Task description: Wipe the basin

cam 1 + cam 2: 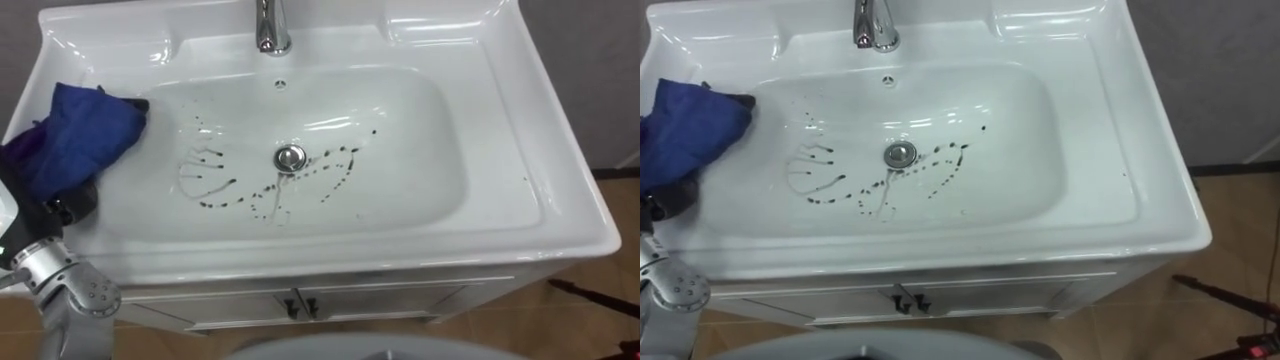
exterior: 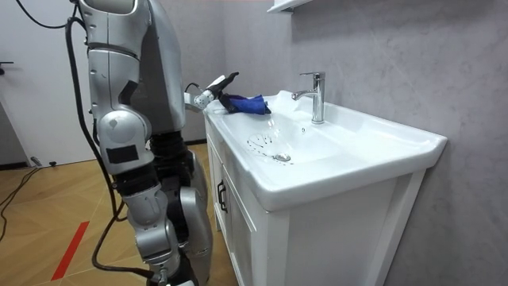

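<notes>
Left hand (image 1: 75, 205) is at the basin's left rim, open against the blue cloth (image 1: 80, 135). The cloth is bunched over the hand, with one dark fingertip poking out at its far edge and the thumb dark underneath. In the room view the cloth hangs off the hand just over the rim, on the side away from the camera.

Cloth and hand sit up on the rim and the left slope of the white basin (image 1: 430, 210), clear of the mess. And there is the mess: dark dotted streaks (image 1: 215, 190) looping across the bowl's floor. They start just right of the cloth, fan out left of the drain (image 1: 290, 157), curl below it and trail off up to the right. A few stray specks sit higher up, near the cloth.

The round metal drain is in the middle of the bowl, with the small overflow hole (image 1: 280, 84) on the back wall above it. The chrome tap (image 1: 270, 25) stands on the back ledge. Below the front edge are white cabinet doors (image 1: 380, 300) with a pair of dark handles (image 1: 300, 306) at the centre.

The room view has the robot standing upright at the front of the vanity on a wooden floor (image 2: 48, 199). Its right arm hangs by its side, and the right hand (image 2: 135, 181) looks like the dark shape low against the body. I cannot tell how that hand is set.
</notes>
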Tool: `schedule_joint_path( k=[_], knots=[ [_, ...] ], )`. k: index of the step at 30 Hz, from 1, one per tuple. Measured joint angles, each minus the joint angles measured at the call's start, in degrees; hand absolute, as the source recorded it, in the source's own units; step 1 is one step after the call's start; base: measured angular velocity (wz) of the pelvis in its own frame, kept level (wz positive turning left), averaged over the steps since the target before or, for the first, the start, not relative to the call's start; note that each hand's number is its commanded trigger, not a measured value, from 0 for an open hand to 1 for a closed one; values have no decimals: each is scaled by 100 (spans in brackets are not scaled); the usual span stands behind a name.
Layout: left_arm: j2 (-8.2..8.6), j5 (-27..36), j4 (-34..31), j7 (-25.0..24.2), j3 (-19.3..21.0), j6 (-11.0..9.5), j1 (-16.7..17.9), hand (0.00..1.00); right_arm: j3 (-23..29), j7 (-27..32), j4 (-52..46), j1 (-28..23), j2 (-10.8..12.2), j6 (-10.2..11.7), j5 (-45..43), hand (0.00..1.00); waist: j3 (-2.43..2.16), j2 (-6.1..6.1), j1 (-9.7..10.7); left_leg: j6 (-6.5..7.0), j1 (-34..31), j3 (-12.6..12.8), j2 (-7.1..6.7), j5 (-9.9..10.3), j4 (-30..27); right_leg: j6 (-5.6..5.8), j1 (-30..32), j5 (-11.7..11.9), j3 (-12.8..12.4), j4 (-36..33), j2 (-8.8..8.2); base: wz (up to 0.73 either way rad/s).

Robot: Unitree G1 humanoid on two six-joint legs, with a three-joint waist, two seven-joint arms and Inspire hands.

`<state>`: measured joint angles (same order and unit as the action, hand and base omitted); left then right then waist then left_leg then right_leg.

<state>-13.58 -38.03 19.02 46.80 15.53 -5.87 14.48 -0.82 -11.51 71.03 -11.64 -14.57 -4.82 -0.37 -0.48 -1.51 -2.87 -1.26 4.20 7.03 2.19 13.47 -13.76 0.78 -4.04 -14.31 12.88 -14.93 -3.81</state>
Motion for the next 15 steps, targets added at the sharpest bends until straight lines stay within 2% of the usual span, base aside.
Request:
schedule_joint_path(
  k=[7, 15],
  knots=[
    [1, -229, 7, -9, -3, 62, 33, 0, -3, -126, 41, 26, 0, 12, 3, 0, 8, -20, 108, 0, -1, -24, -5, 0, -1, 0, -2, 0, -11, -3, 2, 1],
    [1, -308, 6, -22, -40, 169, 34, 0, -7, -184, 157, 29, 0, 13, 7, 0, 46, -86, 154, 0, 4, -10, -5, 0, 31, 0, 3, 0, -14, 12, 6, 0]
  ],
)
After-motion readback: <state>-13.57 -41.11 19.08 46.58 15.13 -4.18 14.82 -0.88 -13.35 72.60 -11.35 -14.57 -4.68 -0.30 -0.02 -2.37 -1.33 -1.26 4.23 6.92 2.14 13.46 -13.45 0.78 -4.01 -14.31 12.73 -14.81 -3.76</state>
